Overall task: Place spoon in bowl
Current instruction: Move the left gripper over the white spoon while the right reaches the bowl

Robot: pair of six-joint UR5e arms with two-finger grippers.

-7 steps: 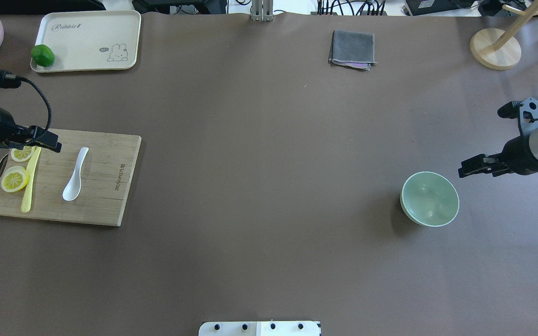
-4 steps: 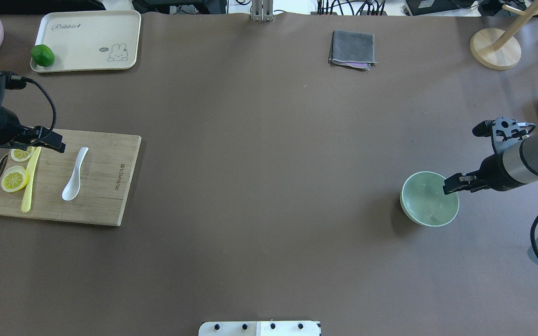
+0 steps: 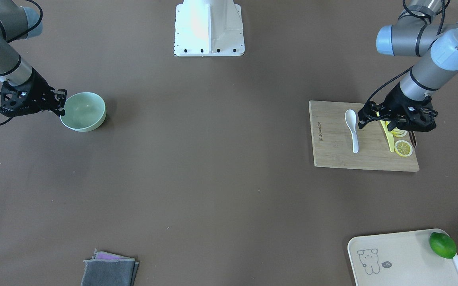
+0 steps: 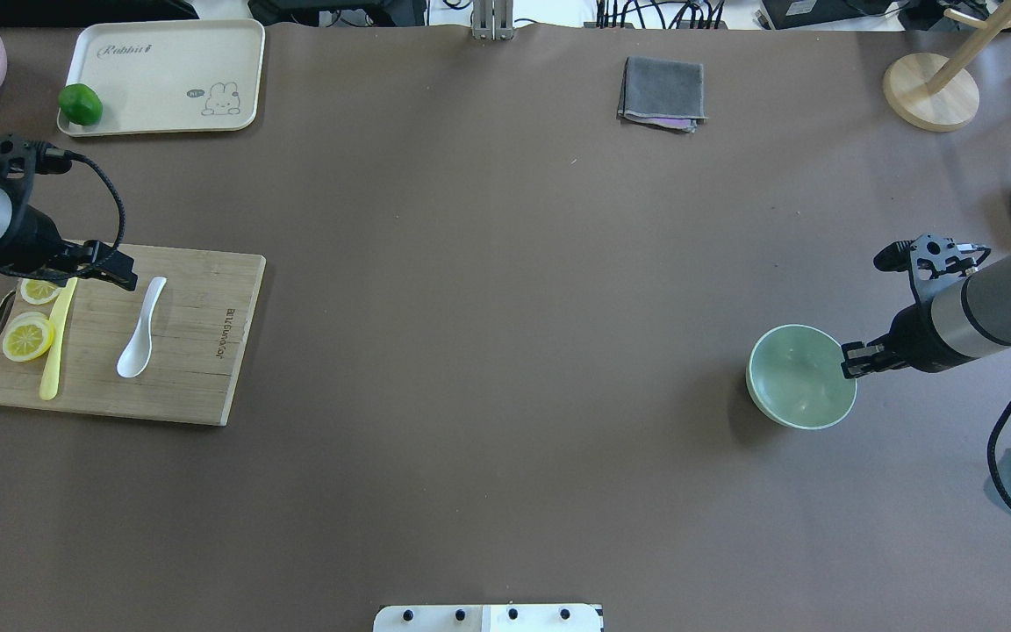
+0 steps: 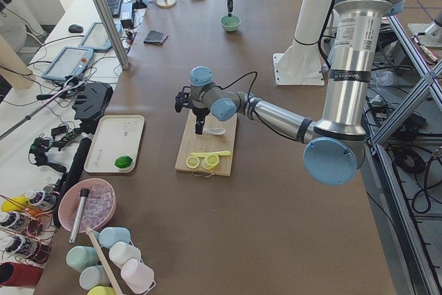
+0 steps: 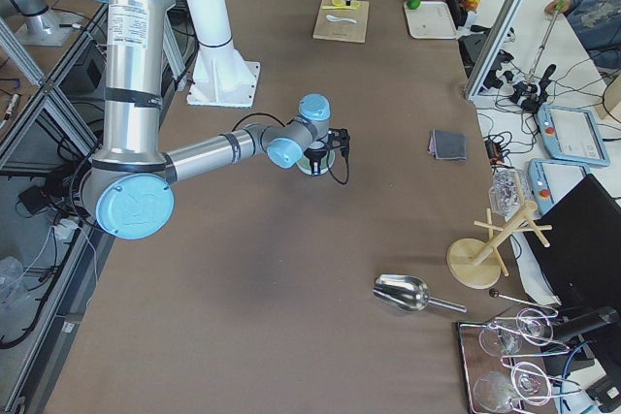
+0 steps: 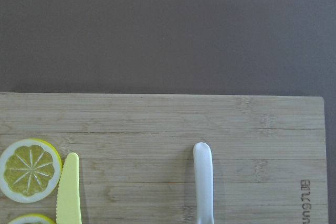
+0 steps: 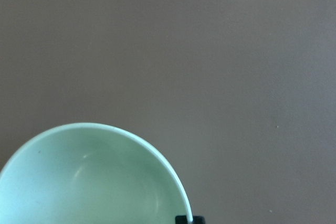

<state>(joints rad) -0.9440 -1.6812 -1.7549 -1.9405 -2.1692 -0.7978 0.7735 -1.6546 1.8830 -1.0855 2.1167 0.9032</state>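
The cutting board [image 4: 181, 369] lies on the robot's left part of the desk [image 4: 488, 351]. On it rests the spoon [image 4: 141, 329], scoop toward the robot, handle pointing away. Left of the spoon lies the knife [image 4: 56, 338], and just beyond it two lemon slices [image 4: 28, 338]. The left claw [image 4: 119, 279] hangs over the board's far edge, between the knife and the spoon's handle. Behind the board, near the far edge, sits a tray [image 4: 163, 79] with a lime [image 4: 80, 104] on its left end. The bowl [image 4: 799, 377] stands far to the right, well apart from the board, with the right claw [image 4: 852, 360] at its right rim. A folded cloth [image 4: 662, 92] lies far back, right of centre.
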